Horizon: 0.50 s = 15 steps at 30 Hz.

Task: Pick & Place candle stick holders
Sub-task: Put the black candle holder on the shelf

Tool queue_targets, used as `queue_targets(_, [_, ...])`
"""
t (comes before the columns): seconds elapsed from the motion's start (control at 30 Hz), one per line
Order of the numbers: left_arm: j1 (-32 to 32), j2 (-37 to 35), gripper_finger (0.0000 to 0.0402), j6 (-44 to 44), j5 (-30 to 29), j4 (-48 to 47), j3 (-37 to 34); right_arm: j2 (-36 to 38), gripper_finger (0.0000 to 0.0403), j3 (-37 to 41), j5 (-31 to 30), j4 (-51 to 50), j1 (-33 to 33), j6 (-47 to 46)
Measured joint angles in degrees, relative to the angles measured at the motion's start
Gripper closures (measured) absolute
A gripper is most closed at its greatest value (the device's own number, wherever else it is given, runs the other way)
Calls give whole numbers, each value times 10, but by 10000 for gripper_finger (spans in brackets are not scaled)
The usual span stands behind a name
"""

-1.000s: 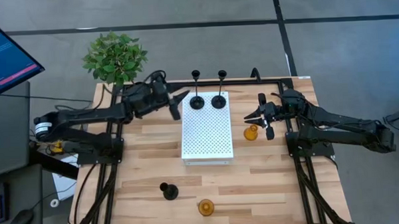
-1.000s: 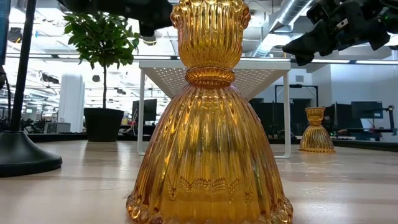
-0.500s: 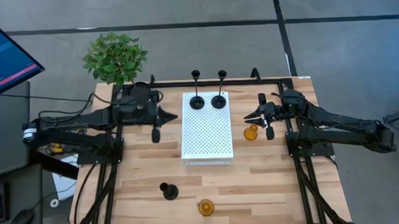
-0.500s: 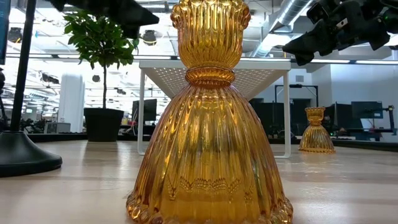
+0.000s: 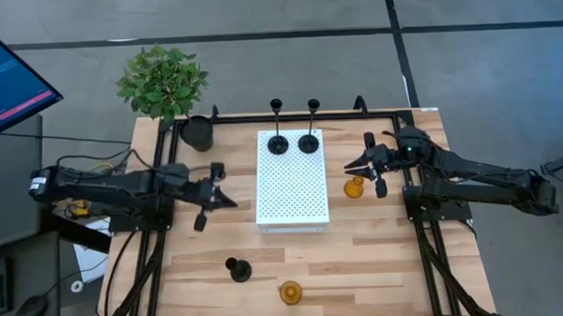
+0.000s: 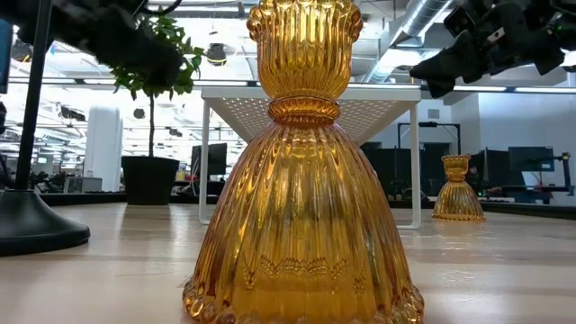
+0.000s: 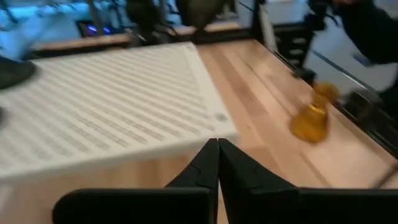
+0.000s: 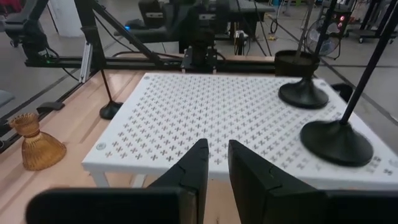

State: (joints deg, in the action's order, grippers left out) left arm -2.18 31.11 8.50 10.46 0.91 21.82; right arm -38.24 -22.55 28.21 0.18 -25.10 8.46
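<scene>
A white perforated stand (image 5: 292, 190) sits mid-table. Two tall black thin-stemmed holders (image 5: 277, 144) (image 5: 308, 143) stand by their round bases on its far end. One amber holder (image 5: 355, 186) stands on the table right of the stand. Another amber holder (image 5: 290, 292) and a black holder (image 5: 237, 269) stand near the front edge. My left gripper (image 5: 231, 203) hovers left of the stand, shut and empty, pointing at its left side (image 7: 214, 146). My right gripper (image 5: 350, 164) hovers right of the stand, just far of the amber holder, empty, its fingers a narrow gap apart (image 8: 217, 149).
A potted plant (image 5: 161, 82) in a black pot (image 5: 197, 133) stands at the table's far left corner. Black frame rails (image 5: 426, 265) run along the left and right sides. Bare wood (image 5: 360, 258) lies between the stand and the front edge.
My left gripper has drawn back from the stand's far left corner toward the table's near edge and left. It has come down lower and closed. It now sits beside the middle of the stand's left side.
</scene>
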Motion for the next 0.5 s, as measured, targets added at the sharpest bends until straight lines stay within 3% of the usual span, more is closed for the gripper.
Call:
queue_targets(0.2, [-85,20,397,-28,-1,80,-41,0,349,3,0,-4,0,-28])
queue_targets(0.5, [-197,35,397,-28,-42,87,-74,0,349,3,0,0,0,-30])
